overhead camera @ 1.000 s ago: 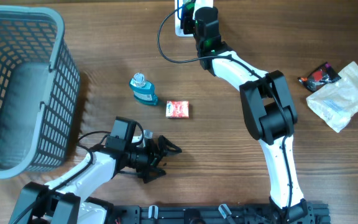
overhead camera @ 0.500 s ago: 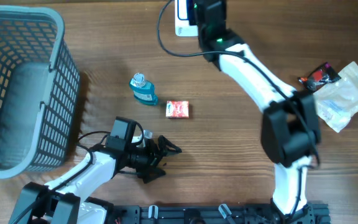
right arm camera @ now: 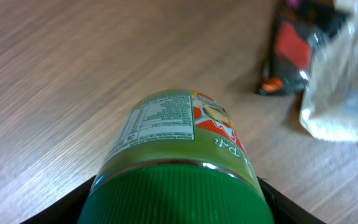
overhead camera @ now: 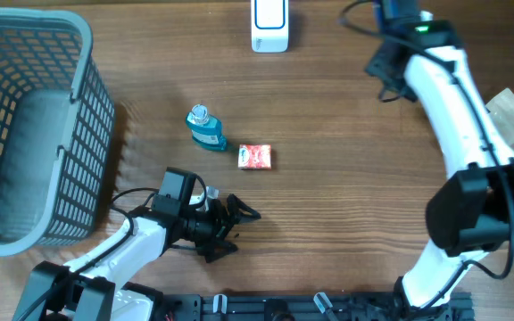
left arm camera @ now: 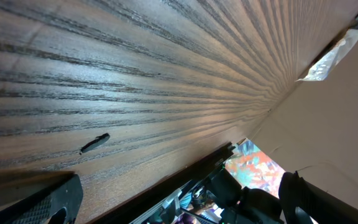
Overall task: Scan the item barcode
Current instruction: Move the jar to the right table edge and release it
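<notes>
Right tool (right arm camera: pixel 176 196) gripped green-lidded jar with printed label (right arm camera: pixel 185 134), long axis pointing away from wrist. White box scanner (overhead camera: pixel 268 25) lay well apart, toward robot's left. Left tool (overhead camera: pixel 235 230) wide, empty, farther off.

We counted one grey basket (overhead camera: pixel 34 20), one white scanner (overhead camera: pixel 269 27), one blue bottle (overhead camera: pixel 205 127), one red box (overhead camera: pixel 256 157), one green-lidded jar (right arm camera: pixel 179 143), one dark packet (right arm camera: pixel 294 50), one clear bag (right arm camera: pixel 344 87)

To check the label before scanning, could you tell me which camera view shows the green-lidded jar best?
The right wrist view: the green-lidded jar fills the lower middle of the frame, lid and printed label towards the camera. Overhead, the right arm hides it; the left wrist view shows none of it.
</notes>
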Robot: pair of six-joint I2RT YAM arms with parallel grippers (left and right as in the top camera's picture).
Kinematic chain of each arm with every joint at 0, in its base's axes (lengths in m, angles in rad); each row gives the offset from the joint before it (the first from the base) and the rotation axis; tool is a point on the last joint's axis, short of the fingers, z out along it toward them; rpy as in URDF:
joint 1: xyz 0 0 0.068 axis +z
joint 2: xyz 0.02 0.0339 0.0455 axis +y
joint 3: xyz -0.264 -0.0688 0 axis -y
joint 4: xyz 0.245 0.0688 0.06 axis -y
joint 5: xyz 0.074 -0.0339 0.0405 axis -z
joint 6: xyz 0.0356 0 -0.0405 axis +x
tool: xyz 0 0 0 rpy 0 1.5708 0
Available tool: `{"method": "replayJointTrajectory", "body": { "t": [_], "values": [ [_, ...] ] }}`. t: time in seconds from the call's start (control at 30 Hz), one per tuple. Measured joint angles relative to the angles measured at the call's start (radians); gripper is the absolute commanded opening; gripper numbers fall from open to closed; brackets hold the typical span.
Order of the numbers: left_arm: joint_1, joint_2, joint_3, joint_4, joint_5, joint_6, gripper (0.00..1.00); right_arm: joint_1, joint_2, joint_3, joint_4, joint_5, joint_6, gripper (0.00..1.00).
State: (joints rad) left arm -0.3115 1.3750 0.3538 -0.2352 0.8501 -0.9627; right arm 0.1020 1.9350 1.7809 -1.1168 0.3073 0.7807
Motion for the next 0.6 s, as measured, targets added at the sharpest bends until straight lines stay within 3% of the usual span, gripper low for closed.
{"method": "replayJointTrajectory", "body": {
  "t": [0.17,0.33,0.6],
  "values": [
    [0.000,0.000,0.000,0.000,0.000,0.000,1.00,-0.196,0.000,-0.003,-0.124,-0.198,0.050,0.65],
    [0.000,0.000,0.000,0.000,-0.001,0.000,1.00,-0.329,0.042,-0.010,-0.228,-0.357,0.072,0.70],
    [0.000,0.000,0.005,-0.019,-0.009,0.000,1.00,-0.315,0.087,-0.205,-0.044,-0.369,0.079,0.70]
  ]
}}
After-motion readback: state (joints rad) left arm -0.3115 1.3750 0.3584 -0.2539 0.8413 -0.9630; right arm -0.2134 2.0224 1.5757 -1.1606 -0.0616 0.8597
